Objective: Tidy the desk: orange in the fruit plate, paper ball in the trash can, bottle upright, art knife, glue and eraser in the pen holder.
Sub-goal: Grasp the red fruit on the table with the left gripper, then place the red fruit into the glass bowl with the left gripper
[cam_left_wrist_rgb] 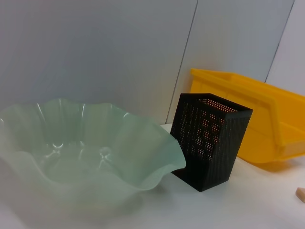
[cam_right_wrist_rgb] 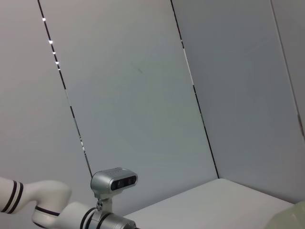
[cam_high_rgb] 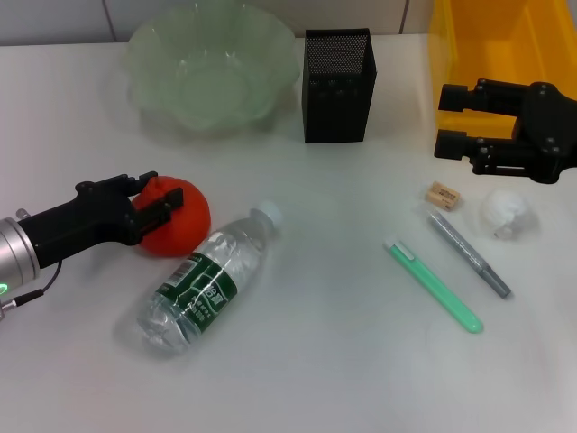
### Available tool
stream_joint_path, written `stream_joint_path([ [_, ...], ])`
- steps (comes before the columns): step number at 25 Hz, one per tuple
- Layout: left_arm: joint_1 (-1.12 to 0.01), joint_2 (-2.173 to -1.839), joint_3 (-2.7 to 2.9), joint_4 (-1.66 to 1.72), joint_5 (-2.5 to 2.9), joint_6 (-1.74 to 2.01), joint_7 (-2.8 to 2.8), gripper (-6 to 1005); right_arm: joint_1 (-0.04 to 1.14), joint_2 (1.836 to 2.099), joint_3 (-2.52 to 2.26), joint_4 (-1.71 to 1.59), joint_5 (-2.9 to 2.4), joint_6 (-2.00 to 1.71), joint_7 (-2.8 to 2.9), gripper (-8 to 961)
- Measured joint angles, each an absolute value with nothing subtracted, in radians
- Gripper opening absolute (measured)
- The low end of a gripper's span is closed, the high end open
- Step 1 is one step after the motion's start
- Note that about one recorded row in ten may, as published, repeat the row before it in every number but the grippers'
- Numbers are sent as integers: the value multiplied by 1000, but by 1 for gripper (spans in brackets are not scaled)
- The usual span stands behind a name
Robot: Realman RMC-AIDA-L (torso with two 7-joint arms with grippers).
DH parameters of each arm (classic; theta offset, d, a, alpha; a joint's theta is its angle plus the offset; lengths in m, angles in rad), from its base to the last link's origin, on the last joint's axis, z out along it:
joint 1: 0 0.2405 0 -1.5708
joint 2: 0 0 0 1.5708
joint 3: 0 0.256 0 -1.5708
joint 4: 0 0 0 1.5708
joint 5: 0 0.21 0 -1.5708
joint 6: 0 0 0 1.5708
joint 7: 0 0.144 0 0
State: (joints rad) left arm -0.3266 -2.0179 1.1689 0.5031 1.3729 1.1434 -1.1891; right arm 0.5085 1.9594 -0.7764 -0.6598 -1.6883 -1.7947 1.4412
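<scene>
Almost nothing is tidied yet. The left gripper [cam_high_rgb: 160, 206] is closing its jaws around the orange [cam_high_rgb: 180, 219], which sits on the table short of the empty fruit plate [cam_high_rgb: 162, 54]. The bottle [cam_high_rgb: 206, 280] lies on its side. The eraser [cam_high_rgb: 444, 195] and paper ball [cam_high_rgb: 507, 212] wait near the right gripper [cam_high_rgb: 451, 119], jaws spread and empty; the pen holder [cam_high_rgb: 337, 86] looks empty.

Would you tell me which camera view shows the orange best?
The head view: the orange lies beside the bottle with the left gripper around it. Neither the left wrist view nor the right wrist view shows it.
</scene>
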Motion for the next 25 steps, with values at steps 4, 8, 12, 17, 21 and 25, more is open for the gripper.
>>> stream_joint_path([
  [4, -328, -2019, 1160, 519, 1372, 1154, -1187, 443, 506, 1960, -762, -656, -1688, -1797, 1441, 762],
  [8, -329, -2019, 1137, 549, 1368, 1192, -1192, 333, 503, 1964, -744, -654, -1687, -1802, 1441, 762],
  [12, -350, -2047, 1001, 598, 1366, 1230, -1192, 263, 486, 1978, -742, -658, -1687, -1804, 1441, 762],
  [17, -443, -2065, 906, 600, 1364, 1186, -1180, 227, 479, 1986, -742, -662, -1686, -1807, 1443, 762],
  [21, -513, -2070, 903, 593, 1363, 1106, -1149, 201, 479, 1990, -742, -662, -1686, -1810, 1447, 761],
  [25, -613, -2077, 910, 539, 1322, 998, -1052, 181, 479, 1995, -742, -666, -1686, -1817, 1449, 761],
])
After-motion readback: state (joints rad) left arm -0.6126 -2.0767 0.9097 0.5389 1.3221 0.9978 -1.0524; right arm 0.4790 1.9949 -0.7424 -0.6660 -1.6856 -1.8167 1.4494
